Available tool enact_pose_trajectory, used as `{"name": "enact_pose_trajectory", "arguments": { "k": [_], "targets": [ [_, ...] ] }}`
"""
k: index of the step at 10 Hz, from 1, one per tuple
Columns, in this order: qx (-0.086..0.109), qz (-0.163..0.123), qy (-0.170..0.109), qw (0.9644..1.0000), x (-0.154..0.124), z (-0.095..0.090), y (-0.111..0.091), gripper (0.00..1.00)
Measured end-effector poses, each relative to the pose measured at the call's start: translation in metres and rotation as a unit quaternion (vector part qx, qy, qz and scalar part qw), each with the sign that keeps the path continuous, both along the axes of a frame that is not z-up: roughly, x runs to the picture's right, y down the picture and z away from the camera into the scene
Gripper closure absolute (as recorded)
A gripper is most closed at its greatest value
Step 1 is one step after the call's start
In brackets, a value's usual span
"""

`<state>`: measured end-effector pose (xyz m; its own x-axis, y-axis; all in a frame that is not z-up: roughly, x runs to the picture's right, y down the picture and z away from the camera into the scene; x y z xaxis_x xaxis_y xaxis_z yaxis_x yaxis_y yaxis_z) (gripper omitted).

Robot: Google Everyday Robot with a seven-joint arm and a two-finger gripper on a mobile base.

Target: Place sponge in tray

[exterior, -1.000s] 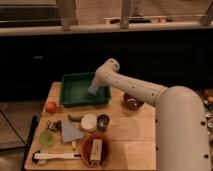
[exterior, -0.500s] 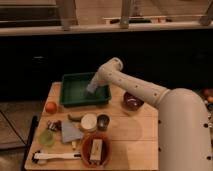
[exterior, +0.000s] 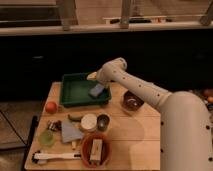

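One wooden table [exterior: 145, 150] fills the foreground, with a dark counter front and pale railing posts behind it. From the left lie an orange fruit [exterior: 51, 107], a white brush [exterior: 50, 157], a green cup [exterior: 47, 138], a blue cloth [exterior: 70, 133], then the green tray [exterior: 72, 91]. The gripper [exterior: 95, 81] hangs over the tray's right end; whether it is spread or pinching, I cannot tell. The sponge [exterior: 96, 90] sits just beneath it, inside the tray. Further right stands a dark bowl [exterior: 132, 100].

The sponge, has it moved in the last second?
Yes; the sponge was tilted up in the gripper, and now lies flat beneath it in the tray's right side.
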<state>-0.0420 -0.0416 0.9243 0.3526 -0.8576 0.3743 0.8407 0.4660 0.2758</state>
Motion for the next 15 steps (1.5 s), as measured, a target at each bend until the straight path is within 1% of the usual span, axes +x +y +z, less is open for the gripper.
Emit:
{"name": "enact_pose_trajectory", "arguments": {
  "k": [3,5,8,13,15],
  "targets": [
    [-0.004,0.002,-0.008,1.0,-0.002,0.0,0.0,0.2],
    [-0.003,0.004,-0.012,0.9999,-0.002,-0.001,0.0,0.2],
    [0.004,0.007,-0.005,1.0,-0.003,-0.003,-0.001,0.2],
    [0.022,0.001,0.005,0.9997,-0.006,-0.011,-0.007,0.2],
    [0.023,0.001,0.005,0.9997,-0.006,-0.011,-0.008,0.2]
  ]
}}
